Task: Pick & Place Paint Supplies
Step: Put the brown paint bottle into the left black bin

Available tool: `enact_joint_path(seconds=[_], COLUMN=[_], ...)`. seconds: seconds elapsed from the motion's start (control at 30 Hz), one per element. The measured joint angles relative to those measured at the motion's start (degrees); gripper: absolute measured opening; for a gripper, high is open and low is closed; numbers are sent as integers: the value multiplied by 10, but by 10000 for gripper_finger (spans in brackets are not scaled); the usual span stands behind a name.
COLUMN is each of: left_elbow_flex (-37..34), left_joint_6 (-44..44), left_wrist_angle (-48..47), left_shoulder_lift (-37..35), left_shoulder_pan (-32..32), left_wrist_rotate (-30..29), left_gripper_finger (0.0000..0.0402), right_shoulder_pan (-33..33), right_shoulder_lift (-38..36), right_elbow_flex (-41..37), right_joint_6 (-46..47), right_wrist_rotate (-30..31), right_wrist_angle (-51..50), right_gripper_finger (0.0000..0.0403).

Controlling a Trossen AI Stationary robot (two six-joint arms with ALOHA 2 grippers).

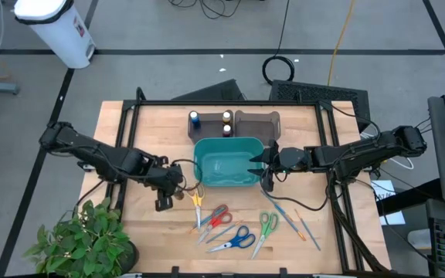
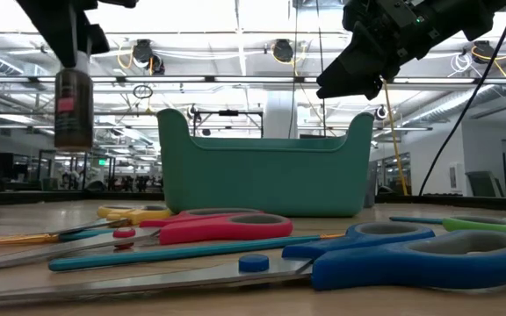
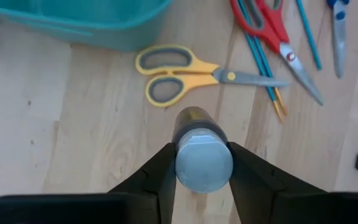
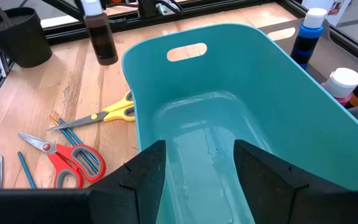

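Note:
A small dark amber paint bottle (image 2: 73, 110) with a pale cap hangs in the air left of the teal bin (image 1: 224, 162), and my left gripper (image 1: 164, 199) is shut on it. It also shows in the right wrist view as the bottle (image 4: 101, 37). My right gripper (image 1: 263, 166) hovers open over the bin's right end, its fingers (image 4: 145, 171) above the rim with nothing between them. Three more paint bottles (image 1: 226, 123) stand behind the bin. Thin blue and orange brushes (image 1: 288, 216) lie on the table at the front right. My left gripper pinches the bottle's top end, at the cap (image 3: 204, 165), between its two fingers (image 3: 166, 168). The fingers come from above and point steeply down. The bottle hangs upright below them, its body (image 2: 73, 114) clear of the table.
Scissors lie in front of the bin: yellow (image 1: 197, 202), red (image 1: 219, 216), blue (image 1: 236, 239) and green (image 1: 267, 225). A dark tray (image 1: 257, 123) stands behind the bin. A potted plant (image 1: 83, 235) sits at the front left corner.

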Motion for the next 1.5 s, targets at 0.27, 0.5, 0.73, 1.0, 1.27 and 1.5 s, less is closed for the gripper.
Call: enact_joint_path(seconds=[0.27, 0.5, 0.73, 1.0, 1.27, 1.5], left_elbow_flex=[0, 0, 0, 0, 0, 0], left_joint_6=[21, 21, 29, 49, 101, 127], left_wrist_angle=[-3, -3, -2, 2, 32, 61], left_shoulder_lift=[-45, -82, -107, -112, -113, -113], left_shoulder_pan=[23, 53, 82, 117, 144, 178], left_wrist_rotate=[-6, -13, -47, -75, -99, -101], left_gripper_finger=[128, 133, 131, 136, 133, 122], right_shoulder_pan=[0, 0, 0, 0, 0, 0], right_shoulder_lift=[0, 0, 0, 0, 0, 0], right_elbow_flex=[0, 0, 0, 0, 0, 0], right_joint_6=[0, 0, 0, 0, 0, 0], right_wrist_rotate=[0, 0, 0, 0, 0, 0], right_wrist_angle=[0, 0, 0, 0, 0, 0], right_gripper_finger=[180, 180, 180, 180, 180, 180])
